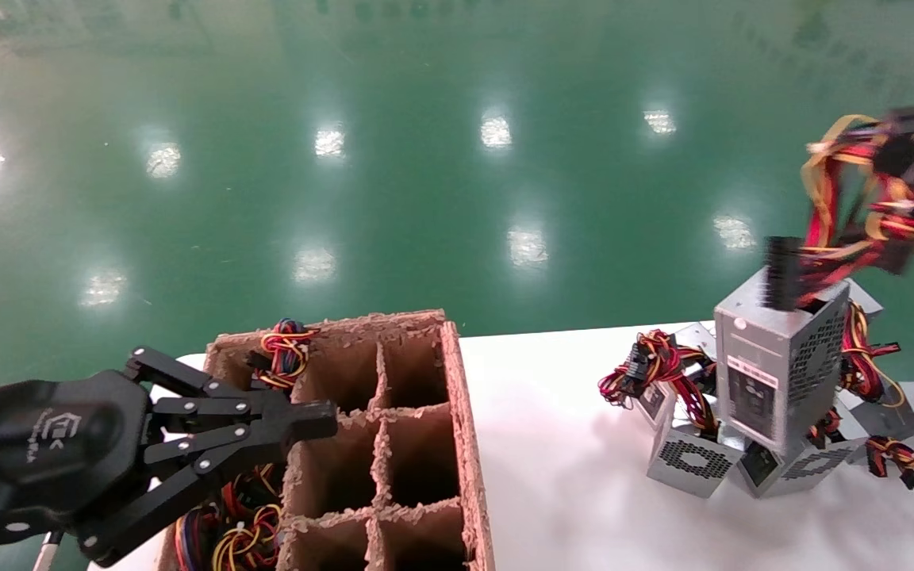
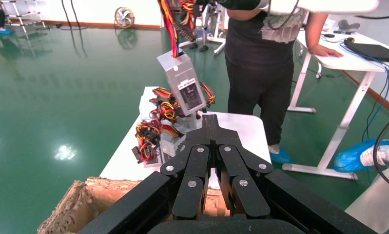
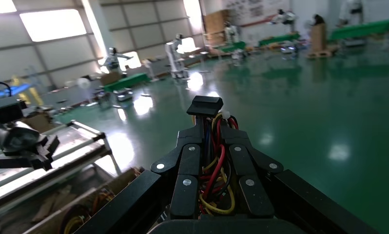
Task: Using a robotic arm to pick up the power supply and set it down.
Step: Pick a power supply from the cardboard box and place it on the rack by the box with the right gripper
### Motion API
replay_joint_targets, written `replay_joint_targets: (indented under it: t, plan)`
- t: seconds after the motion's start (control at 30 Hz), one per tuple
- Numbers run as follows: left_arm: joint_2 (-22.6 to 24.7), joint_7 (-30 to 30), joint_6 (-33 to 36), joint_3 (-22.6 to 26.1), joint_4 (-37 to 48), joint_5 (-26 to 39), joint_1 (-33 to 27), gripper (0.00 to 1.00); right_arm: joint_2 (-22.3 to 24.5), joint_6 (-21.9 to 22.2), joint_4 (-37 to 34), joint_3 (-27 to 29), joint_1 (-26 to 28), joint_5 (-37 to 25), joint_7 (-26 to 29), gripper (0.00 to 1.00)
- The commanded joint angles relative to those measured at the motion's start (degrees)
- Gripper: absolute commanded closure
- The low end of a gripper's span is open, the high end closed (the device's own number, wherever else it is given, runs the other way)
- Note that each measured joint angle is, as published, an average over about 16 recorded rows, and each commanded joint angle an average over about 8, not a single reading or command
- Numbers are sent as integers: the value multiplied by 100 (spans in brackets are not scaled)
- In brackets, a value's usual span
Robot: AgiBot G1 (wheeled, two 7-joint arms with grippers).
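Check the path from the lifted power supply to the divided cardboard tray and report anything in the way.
Nothing visible blocks it. The power supply hangs by its wires from the right pincer above the pile of other units. Bare white table separates it from the cardboard tray. The left pincer hovers over the tray's left cells.

Power supply (image 1: 774, 373): silver-grey box, honeycomb-perforated vent face, white-and-black label. Its wires (image 1: 862, 214): red, yellow, orange, black. Other power supplies (image 1: 691, 460): same silver-grey, perforated vents. Left gripper (image 1: 318, 419): black, pale "TEK" mark. Right gripper (image 3: 207, 134): black. Cardboard divider box (image 1: 469, 444): brown. Counter (image 1: 568, 476): white. Floor (image 1: 425, 159): glossy green, white light spots.
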Motion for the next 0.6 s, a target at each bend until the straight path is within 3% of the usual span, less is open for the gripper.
replay_joint_targets:
  t: [0.03, 0.6]
  plan:
    - [0, 0, 0, 0, 0, 0, 0, 100, 237, 0, 14, 13, -145, 87, 8, 100]
    - [0, 0, 0, 0, 0, 0, 0, 100, 1547, -33, -428, 97, -1720, 1410, -285, 100]
